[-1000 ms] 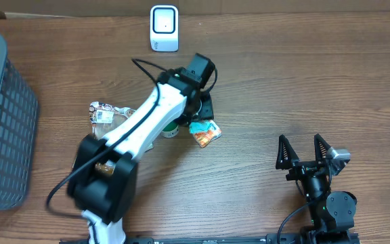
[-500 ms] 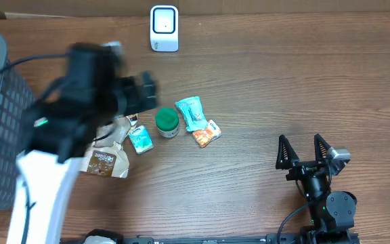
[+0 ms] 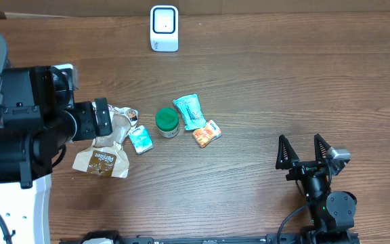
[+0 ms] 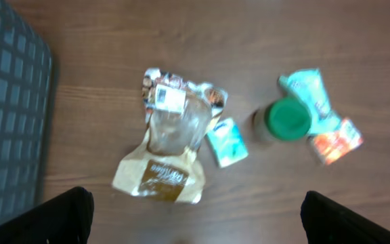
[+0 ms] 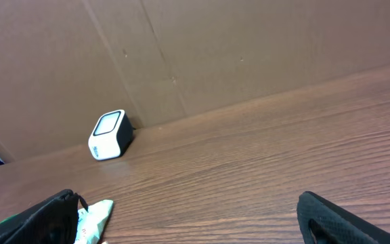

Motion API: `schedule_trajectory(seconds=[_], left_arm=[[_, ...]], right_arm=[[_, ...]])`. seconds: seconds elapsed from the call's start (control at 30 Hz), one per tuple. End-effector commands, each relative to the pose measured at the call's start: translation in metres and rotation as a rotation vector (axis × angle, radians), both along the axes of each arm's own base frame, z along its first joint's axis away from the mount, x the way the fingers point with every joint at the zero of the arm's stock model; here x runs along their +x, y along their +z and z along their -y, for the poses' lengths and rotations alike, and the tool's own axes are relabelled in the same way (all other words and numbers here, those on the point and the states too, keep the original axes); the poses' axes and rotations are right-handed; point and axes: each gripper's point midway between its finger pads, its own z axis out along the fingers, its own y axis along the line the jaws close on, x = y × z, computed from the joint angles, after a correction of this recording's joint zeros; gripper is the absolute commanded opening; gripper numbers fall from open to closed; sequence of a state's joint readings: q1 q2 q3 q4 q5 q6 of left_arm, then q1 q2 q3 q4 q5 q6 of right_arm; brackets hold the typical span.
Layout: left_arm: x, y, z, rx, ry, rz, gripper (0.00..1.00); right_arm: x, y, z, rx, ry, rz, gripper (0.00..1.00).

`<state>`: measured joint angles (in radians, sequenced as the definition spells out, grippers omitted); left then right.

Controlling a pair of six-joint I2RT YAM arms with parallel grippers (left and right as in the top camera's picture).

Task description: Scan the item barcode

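As pouch (image 3: 102,159) lies, lengthwise near-far, lbl (image 4: 168,97) far

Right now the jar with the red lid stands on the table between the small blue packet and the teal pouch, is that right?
Not quite. The lid of the jar is green, not red, as the overhead view shows. The rest holds: it stands on the table between the small blue packet and the teal pouch.

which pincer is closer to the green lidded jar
Left. The left pincer hangs over the brown bag beside the green-lidded jar; the right pincer sits farther away on the jar's other side.
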<state>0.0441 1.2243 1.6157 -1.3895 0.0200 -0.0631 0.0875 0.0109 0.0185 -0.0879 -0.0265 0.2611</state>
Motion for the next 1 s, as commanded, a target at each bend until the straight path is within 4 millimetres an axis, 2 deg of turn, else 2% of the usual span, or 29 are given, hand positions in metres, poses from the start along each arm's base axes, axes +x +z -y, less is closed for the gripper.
schedule_trajectory(seconds=[0.0,0.13,0.37,0.53,0.6,0.73,0.97], left_arm=[[-0.006,-0.014,-0.004,0.066,-0.08,-0.083,1.0],[0.005,-0.022,0.009,0.026,-0.215,-0.094,1.0],[0.028,-0.056,-0.017,-0.051,-0.179,-0.2,1.0],[0.039,-0.083,-0.025,-0.107,-0.156,-0.287,1.0],[0.042,-0.091,-0.022,-0.139,-0.164,-0.316,0.99],[0.044,-0.1,-0.015,-0.195,-0.176,-0.35,0.99],[0.046,-0.107,-0.015,-0.2,-0.174,-0.37,0.99]], right_arm=[[0.0,-0.002,-0.002,0.001,0.007,0.003,1.0],[0.0,-0.002,-0.002,0.001,0.007,0.003,1.0],[0.0,-0.002,-0.002,0.001,0.007,0.003,1.0],[0.0,-0.002,-0.002,0.001,0.007,0.003,1.0],[0.0,-0.002,-0.002,0.001,0.007,0.003,1.0],[0.0,-0.002,-0.002,0.001,0.007,0.003,1.0],[0.0,-0.002,-0.002,0.001,0.007,0.003,1.0]])
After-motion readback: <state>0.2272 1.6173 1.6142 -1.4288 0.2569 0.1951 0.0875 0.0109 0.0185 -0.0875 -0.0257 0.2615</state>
